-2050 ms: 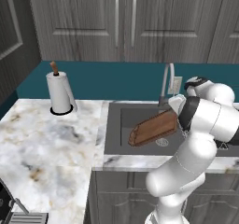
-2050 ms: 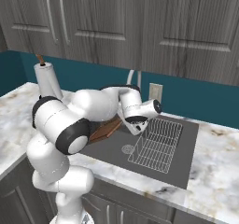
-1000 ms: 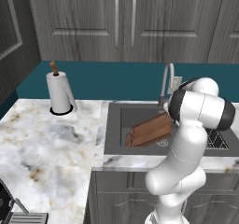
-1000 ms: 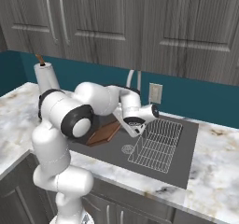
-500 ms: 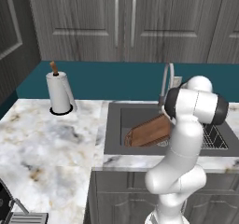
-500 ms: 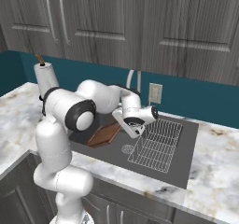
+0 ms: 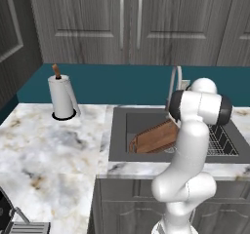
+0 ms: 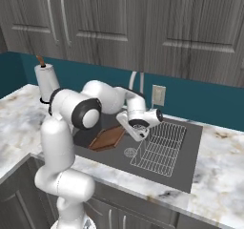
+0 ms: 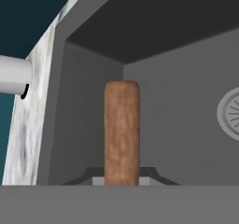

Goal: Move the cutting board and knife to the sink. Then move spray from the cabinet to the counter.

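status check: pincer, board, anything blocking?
Pincer shut on cutting board, seen edge-on in hand view. Board tilted inside sink. Wire rack to one side, apart from the board.

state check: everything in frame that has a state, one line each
cutting board: tilted inside the sink, clamped at one end
gripper: shut on cutting board
sink: holds the board and a wire rack
upper cabinet doors: closed
paper towel roll: upright on the counter
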Tool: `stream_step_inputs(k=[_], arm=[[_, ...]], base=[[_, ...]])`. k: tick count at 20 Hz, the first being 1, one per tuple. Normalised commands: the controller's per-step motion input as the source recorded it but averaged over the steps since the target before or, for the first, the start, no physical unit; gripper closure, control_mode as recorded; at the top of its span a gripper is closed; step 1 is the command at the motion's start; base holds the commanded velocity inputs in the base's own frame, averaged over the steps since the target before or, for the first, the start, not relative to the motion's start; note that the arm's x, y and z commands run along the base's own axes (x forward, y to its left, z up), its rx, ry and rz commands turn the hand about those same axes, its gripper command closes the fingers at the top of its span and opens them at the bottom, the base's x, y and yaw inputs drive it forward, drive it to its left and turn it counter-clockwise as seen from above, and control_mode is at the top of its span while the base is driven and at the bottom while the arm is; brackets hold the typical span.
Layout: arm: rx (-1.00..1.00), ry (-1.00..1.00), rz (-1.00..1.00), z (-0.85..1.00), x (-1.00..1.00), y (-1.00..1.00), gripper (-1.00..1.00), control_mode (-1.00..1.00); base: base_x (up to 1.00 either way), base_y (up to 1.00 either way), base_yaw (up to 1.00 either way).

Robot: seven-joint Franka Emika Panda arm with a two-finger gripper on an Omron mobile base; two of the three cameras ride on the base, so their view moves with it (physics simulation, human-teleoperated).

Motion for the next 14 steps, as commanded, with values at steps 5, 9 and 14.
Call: stream_step_inputs(k=[5,9,14], arm=[[0.00,0.00,0.01,-0.16,0.10,0.00,1.00,-1.00],[0.00,0.00,0.01,-0.14,0.03,0.00,1.00,-1.00],[0.00,-0.01,0.00,-0.13,0.00,0.00,1.00,-1.00]], base=[[0.00,0.00,0.00],[0.00,0.00,0.00],[0.00,0.00,0.00]])
